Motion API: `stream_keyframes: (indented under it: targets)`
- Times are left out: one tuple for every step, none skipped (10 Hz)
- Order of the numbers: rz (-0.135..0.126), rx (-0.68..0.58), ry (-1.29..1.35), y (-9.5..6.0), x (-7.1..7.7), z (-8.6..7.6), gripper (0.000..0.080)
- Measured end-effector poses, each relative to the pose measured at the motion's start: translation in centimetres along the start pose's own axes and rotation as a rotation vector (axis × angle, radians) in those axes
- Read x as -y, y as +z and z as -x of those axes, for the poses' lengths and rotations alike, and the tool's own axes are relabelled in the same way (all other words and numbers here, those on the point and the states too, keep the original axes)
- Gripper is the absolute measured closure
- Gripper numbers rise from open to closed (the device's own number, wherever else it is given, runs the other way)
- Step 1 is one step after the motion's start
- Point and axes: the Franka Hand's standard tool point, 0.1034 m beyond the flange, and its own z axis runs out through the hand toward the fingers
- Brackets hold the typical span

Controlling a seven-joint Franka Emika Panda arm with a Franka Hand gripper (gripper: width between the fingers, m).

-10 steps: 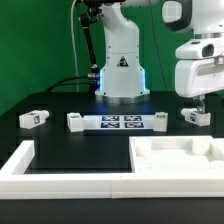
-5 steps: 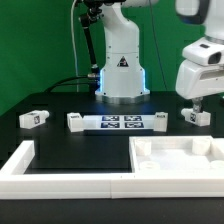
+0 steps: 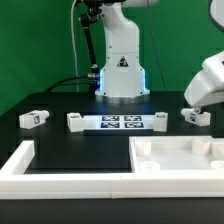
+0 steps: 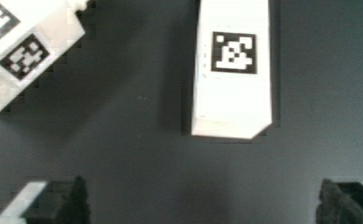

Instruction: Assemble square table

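The gripper [image 4: 199, 205] hangs, dark fingers [image 4: 53, 205] apart and empty, above the short white tagged plastic leg block [image 3: 196, 116] at the exterior view's right. The block lies just ahead of the fingers, its long axis crossing their closing line.

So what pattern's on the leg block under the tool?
Black-and-white tag on the leg block; wrist view best.

A marker board [image 3: 121, 122] lies on the black table [image 3: 85, 148] beyond the low white border wall [image 3: 70, 183], green backdrop [image 3: 40, 50] behind
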Motion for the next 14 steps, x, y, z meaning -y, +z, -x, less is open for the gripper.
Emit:
stream_keyframes:
  targets:
    - [-0.005, 0.083, 0.045, 0.9, 0.4, 0.0, 0.0151]
    - [-0.020, 0.097, 0.059, 1.6, 0.7, -0.4, 0.0151]
    - [-0.020, 0.090, 0.058, 1.3, 0.6, -0.5, 0.0151]
    - [-0.020, 0.090, 0.057, 1.3, 0.6, -0.5, 0.0151]
    - [-0.020, 0.094, 0.060, 1.6, 0.7, -0.5, 0.0151]
    - [-0.012, 0.111, 0.056, 3.2, 1.5, -0.1, 0.0151]
    - [0.001, 0.127, 0.040, 4.2, 1.5, 0.5, 0.0151]
    - [0.004, 0.132, 0.040, 4.5, 1.4, 0.8, 0.0151]
    - [0.003, 0.129, 0.040, 4.4, 1.4, 0.6, 0.0163]
    - [0.003, 0.129, 0.040, 4.4, 1.4, 0.6, 0.0163]
    - [0.003, 0.130, 0.040, 4.4, 1.4, 0.7, 0.0338]
    - [0.003, 0.130, 0.041, 4.4, 1.4, 0.7, 0.0516]
    - [0.003, 0.130, 0.040, 4.4, 1.4, 0.7, 0.0516]
    - [0.003, 0.130, 0.040, 4.4, 1.4, 0.7, 0.0511]
